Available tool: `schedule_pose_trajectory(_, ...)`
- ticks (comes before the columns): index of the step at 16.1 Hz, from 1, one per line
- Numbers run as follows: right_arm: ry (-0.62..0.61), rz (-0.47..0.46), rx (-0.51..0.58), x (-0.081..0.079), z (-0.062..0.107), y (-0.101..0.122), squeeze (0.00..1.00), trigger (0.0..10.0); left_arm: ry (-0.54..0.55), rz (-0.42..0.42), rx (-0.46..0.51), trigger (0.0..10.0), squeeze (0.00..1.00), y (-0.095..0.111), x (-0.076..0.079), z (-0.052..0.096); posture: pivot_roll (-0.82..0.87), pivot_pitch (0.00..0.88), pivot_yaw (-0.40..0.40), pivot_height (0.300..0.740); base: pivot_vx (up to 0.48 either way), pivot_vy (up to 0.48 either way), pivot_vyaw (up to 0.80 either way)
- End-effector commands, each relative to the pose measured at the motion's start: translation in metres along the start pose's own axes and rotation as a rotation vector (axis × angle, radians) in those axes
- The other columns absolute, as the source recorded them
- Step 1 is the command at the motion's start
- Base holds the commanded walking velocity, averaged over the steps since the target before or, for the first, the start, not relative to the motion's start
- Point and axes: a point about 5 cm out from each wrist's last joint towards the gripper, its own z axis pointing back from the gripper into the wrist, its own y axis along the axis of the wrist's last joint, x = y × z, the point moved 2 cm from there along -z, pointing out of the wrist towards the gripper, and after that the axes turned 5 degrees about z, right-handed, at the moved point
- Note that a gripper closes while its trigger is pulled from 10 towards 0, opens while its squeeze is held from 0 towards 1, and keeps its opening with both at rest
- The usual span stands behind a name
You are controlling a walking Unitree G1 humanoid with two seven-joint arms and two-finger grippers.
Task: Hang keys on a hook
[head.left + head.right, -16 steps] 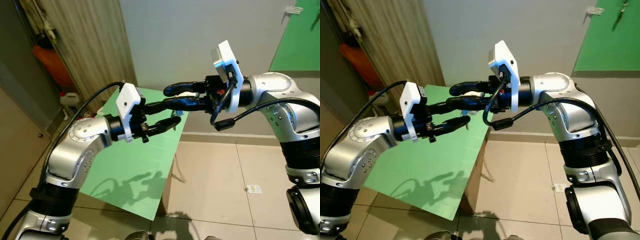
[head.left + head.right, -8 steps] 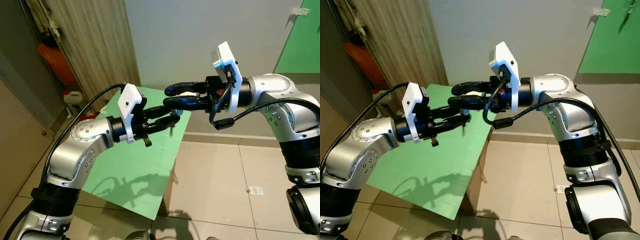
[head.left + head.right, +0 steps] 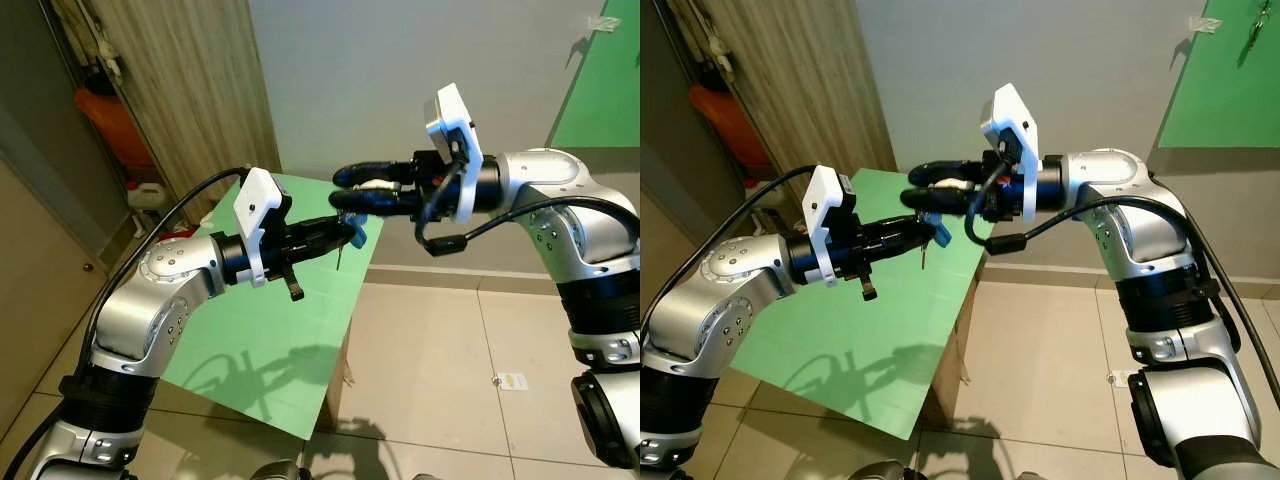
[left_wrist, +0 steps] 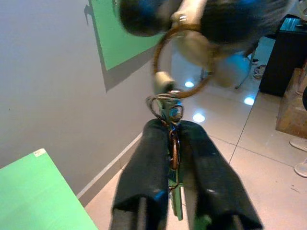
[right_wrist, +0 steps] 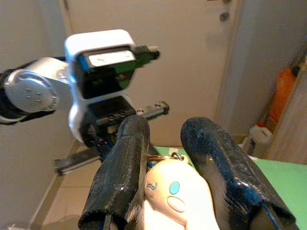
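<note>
Grippers: two are seen, held up in the air over the green table top [image 3: 262,330], tip to tip.
Left gripper [image 3: 348,232]: its two black fingers [image 4: 144,163] are closed tight on the thin metal keys [image 4: 173,158].
Right gripper [image 3: 345,186]: its two black fingers [image 5: 120,158] are pressed on the cream round toy charm with blue marks [image 5: 170,191].
Key bunch: one is seen, held between both grippers at once; the brown key ring [image 4: 184,60] joins the keys to the charm.
Hard to make out: how many keys are in the bunch cannot be told; the charm is blurred in the left wrist view.
Blue tag [image 3: 941,232]: one is seen, hanging just beside the left gripper's tips.
Green wall board [image 3: 1220,75]: one is seen, cut off at the edge, well apart from the keys.
Hook [image 3: 1247,18]: something small is hung on the board, too small to tell.
</note>
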Motion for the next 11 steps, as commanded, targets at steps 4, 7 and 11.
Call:
schedule_pose_trajectory(4, -0.028, 0.047, 0.024, 0.0058, -0.0018, 0.0109, 0.00, 0.0, 0.012, -0.003, 0.031, 0.0, 0.00, 0.0095, -0.0060, 0.0060, -0.10, 0.018, 0.143, 0.740, 0.000, 0.000, 0.00)
schedule_pose_trajectory(7, -0.058, 0.046, 0.019, 0.0103, -0.0031, 0.0101, 0.00, 0.0, 0.014, -0.003, 0.036, 0.0, 0.00, 0.0105, -0.0077, 0.0065, -0.10, 0.020, 0.146, 0.740, 0.000, 0.000, 0.00)
schedule_pose_trajectory(11, -0.080, 0.043, 0.016, 0.0119, -0.0036, 0.0091, 1.00, 10.0, 0.013, 0.001, 0.038, 0.0, 0.00, 0.0108, -0.0074, 0.0059, -0.10, 0.024, 0.150, 0.740, 0.000, 0.000, 0.00)
